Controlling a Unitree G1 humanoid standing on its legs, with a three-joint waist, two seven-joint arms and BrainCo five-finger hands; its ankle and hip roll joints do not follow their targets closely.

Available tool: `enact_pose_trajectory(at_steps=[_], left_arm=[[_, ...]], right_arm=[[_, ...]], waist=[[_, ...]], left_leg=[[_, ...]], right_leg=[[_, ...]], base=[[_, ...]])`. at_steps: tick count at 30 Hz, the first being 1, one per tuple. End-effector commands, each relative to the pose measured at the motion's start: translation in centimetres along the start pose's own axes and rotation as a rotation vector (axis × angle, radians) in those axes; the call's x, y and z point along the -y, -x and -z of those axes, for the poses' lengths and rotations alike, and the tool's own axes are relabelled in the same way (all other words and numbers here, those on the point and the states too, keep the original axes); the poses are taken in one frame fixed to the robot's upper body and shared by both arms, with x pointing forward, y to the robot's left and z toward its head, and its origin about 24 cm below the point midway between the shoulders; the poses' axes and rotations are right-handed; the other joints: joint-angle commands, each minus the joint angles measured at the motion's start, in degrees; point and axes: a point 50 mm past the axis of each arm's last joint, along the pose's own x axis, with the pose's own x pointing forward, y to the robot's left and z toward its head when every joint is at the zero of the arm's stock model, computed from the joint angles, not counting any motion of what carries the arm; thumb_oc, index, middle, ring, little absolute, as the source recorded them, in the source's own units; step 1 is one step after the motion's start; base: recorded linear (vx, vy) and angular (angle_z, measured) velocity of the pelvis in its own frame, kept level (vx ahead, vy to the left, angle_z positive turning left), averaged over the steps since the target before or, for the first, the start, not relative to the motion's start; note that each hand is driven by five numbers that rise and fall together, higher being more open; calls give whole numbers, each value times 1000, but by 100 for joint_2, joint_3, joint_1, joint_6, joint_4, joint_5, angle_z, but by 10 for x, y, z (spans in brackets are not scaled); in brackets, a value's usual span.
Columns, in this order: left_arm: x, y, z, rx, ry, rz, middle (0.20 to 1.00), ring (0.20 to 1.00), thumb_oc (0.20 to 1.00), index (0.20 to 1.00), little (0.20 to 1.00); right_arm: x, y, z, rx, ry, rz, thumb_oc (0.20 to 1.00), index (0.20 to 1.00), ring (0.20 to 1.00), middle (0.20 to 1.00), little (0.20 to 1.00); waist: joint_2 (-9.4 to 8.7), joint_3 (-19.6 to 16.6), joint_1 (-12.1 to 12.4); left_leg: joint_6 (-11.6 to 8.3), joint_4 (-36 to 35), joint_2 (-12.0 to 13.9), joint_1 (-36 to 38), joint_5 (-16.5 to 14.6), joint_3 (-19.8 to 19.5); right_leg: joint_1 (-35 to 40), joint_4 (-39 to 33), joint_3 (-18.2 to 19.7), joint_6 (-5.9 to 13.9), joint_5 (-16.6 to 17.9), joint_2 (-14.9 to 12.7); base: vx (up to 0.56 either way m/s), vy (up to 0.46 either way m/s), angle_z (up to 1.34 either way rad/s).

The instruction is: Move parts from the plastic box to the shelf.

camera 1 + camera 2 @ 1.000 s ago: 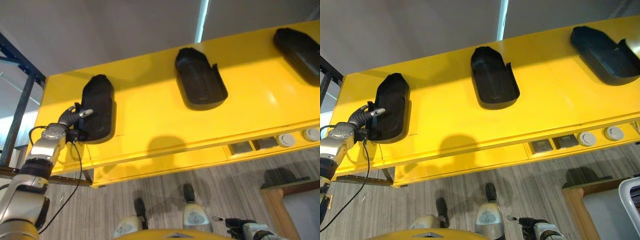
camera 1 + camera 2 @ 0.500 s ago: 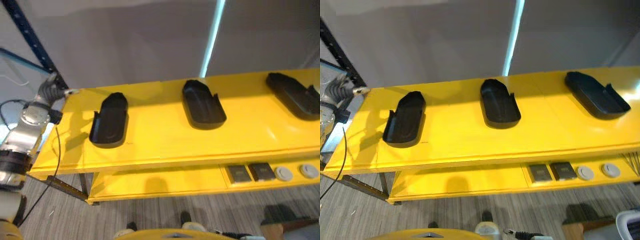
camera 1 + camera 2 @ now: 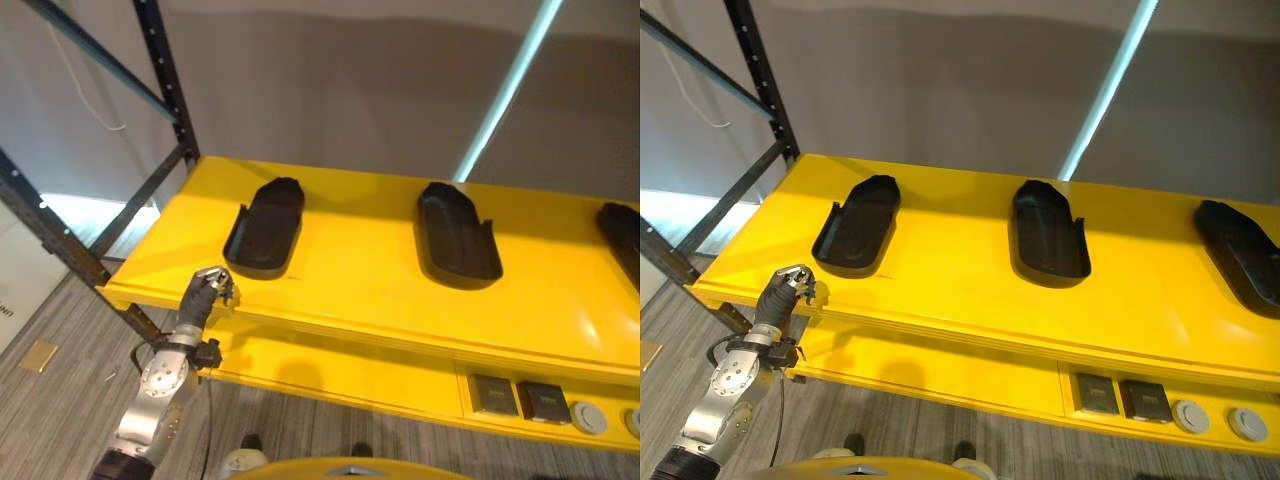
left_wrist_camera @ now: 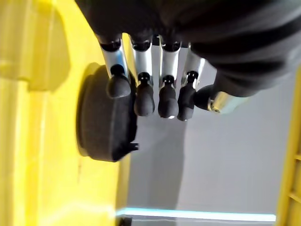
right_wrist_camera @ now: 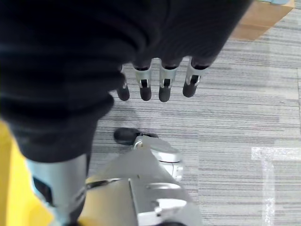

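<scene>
Three black moulded parts lie apart along the yellow shelf (image 3: 340,290): a left part (image 3: 265,225), a middle part (image 3: 458,235) and a right part (image 3: 1238,250) at the view's edge. My left hand (image 3: 205,290) hangs in front of the shelf's front edge, below and to the left of the left part, clear of it. In the left wrist view its fingers (image 4: 143,94) are curled nearly shut with nothing between them, and the left part (image 4: 106,117) lies beyond them. My right hand (image 5: 155,80) hangs low over the floor, fingers loose and holding nothing.
A dark metal rack post (image 3: 165,70) and its slanted braces stand at the shelf's left end. On the lower yellow shelf sit two small dark blocks (image 3: 492,393) and two round grey pieces (image 3: 1188,415). A grey wall closes off the back.
The whole picture has shifted, so the head has moved. My left hand has nearly closed and come to the shelf's front edge.
</scene>
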Motion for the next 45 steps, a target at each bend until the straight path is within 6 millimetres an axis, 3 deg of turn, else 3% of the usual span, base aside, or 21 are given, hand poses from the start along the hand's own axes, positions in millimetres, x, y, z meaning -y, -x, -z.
enact_pose_trajectory(at_steps=[1, 10, 21, 28, 45], left_arm=[[13, -25, -41, 245, -39, 123, 200, 200, 200, 200, 200], [8, -21, -19, 146, -52, 54, 200, 200, 200, 200, 200], [4, -32, -21, 120, -83, -20, 200, 200, 200, 200, 200], [4, -32, -7, 43, -78, -72, 200, 200, 200, 200, 200], [4, -46, -8, 60, -57, -161, 200, 200, 200, 200, 200]], right_arm=[[-19, 0, -31, 55, -36, -40, 1000, 1000, 1000, 1000, 1000], [-19, -2, -21, 24, -39, -40, 1000, 1000, 1000, 1000, 1000], [-15, -2, -10, 32, -90, -4, 1000, 1000, 1000, 1000, 1000], [-11, -2, -11, 48, -61, 24, 1000, 1000, 1000, 1000, 1000], [-7, -1, -12, 63, -36, 50, 1000, 1000, 1000, 1000, 1000]], waist=[[24, 454, -49], [116, 518, -134], [160, 694, -412], [220, 760, -556], [263, 828, -812]], left_leg=[[92, 2, -39, 105, -625, 178], [30, 2, -21, 0, -550, 267], [43, 2, 3, -91, -546, 388], [37, 2, 8, -116, -524, 433], [8, 2, 67, -74, -483, 550]], right_leg=[[503, 15, -233, -138, -964, -27], [376, 15, -250, -77, -906, -50], [182, 15, 23, -77, -898, 10], [122, 15, 160, -94, -900, 42], [120, 15, 374, -117, -911, 75]], base=[[-22, 3, 16], [24, 2, 3], [58, 1, -10], [48, 7, -5], [21, 1, -4]])
